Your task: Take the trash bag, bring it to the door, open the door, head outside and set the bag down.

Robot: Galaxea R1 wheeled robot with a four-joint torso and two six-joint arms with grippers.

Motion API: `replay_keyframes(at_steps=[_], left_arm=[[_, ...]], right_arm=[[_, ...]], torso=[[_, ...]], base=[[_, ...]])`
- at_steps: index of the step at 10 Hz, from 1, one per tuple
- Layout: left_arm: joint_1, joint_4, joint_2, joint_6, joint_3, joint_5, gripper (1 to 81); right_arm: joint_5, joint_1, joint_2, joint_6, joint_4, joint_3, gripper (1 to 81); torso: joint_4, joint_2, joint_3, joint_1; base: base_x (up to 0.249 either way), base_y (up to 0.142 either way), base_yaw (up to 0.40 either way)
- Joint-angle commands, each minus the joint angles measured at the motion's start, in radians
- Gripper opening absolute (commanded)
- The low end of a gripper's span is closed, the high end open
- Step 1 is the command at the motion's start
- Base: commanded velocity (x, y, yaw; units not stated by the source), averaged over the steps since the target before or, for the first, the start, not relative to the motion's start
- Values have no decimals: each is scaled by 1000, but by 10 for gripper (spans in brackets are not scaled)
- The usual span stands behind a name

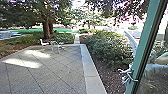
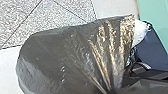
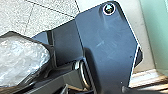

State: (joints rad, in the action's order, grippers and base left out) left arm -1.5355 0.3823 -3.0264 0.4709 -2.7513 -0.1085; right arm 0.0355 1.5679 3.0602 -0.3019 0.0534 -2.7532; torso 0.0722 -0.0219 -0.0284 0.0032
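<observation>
Left wrist view: dark, full trash bag (image 2: 55,57), folds converging, across speckled paving (image 2: 15,17) and its pale edge (image 2: 8,70). Head view: green frame (image 1: 143,40) near shrubs (image 1: 107,47); pale furniture (image 1: 44,43) toward the paving's far edge. Left and right jaws: cannot tell whether apart, together or clamped.

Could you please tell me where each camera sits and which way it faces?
Head view: high on the robot, looking forward and down over the paving, bushes and green frame.
Left wrist view: on the left arm, looking down at the trash bag, with a dark robot plate.
Right wrist view: on the right arm, looking down past another dark robot plate.
Both wrist views share the paving below.
</observation>
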Motion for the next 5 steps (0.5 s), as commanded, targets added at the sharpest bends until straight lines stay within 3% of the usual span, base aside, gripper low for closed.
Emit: replay_keyframes(at_steps=[1, 5], left_arm=[[48, -7, 3, 5, -2, 52, 10], [47, -7, 3, 3, -2, 52, 10]], right_arm=[[-48, -47, 2, 3, 6, 1, 811], [-49, -47, 2, 3, 6, 1, 811]], torso=[[0, 0, 0, 0], [0, 0, 0, 0]], base=[[94, 0, 0], [94, 0, 0]])
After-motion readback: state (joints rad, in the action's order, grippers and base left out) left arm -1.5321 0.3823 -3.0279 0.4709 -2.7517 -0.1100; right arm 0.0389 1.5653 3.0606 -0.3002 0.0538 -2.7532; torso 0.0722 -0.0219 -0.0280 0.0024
